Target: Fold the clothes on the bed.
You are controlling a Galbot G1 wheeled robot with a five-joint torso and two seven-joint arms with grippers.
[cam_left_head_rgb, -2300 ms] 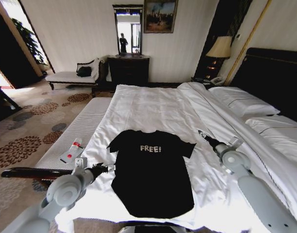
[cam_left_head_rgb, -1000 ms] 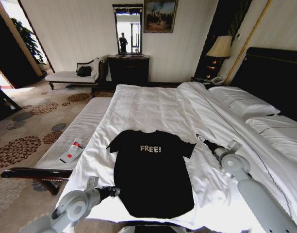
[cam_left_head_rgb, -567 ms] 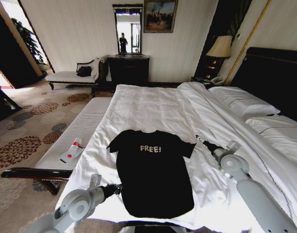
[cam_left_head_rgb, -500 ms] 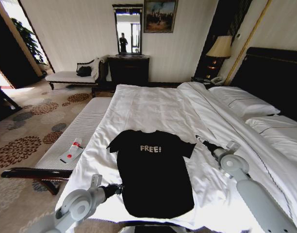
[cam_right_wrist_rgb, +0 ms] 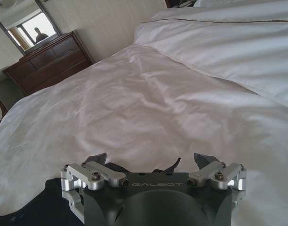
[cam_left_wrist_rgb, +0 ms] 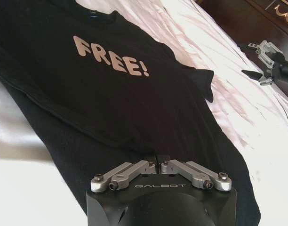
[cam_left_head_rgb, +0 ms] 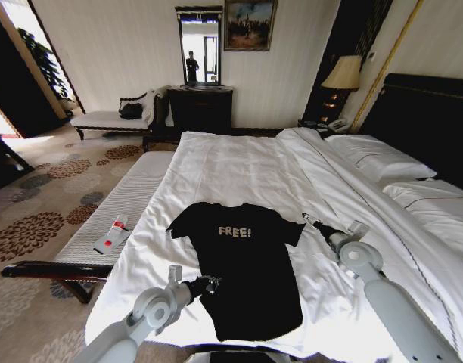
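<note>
The clothes, one black T-shirt (cam_left_head_rgb: pixel 243 261) with white "FREE!" lettering, lie flat on the near part of the bed (cam_left_head_rgb: pixel 239 162). My left gripper (cam_left_head_rgb: pixel 209 284) is over the shirt's lower left side, shut on a pinch of the black cloth (cam_left_wrist_rgb: pixel 111 94), and that side edge is drawn inward. In the left wrist view its fingers (cam_left_wrist_rgb: pixel 157 158) meet on the fabric. My right gripper (cam_left_head_rgb: pixel 307 221) hovers open just beside the shirt's right sleeve. The right wrist view shows its fingers (cam_right_wrist_rgb: pixel 151 162) spread, with the sleeve's black tip (cam_right_wrist_rgb: pixel 168 166) between them.
A narrow white bench (cam_left_head_rgb: pixel 122 204) runs along the bed's left side with a small red-and-white item (cam_left_head_rgb: pixel 112 235) on it. Pillows (cam_left_head_rgb: pixel 383 162) and a dark headboard (cam_left_head_rgb: pixel 436 125) lie to the right. A dresser (cam_left_head_rgb: pixel 200 110) and chaise (cam_left_head_rgb: pixel 110 119) stand far back.
My left gripper swung from beside the bench to the shirt's lower left edge, shut on it and pulled it to the right. The right gripper crept slightly toward the sleeve.
</note>
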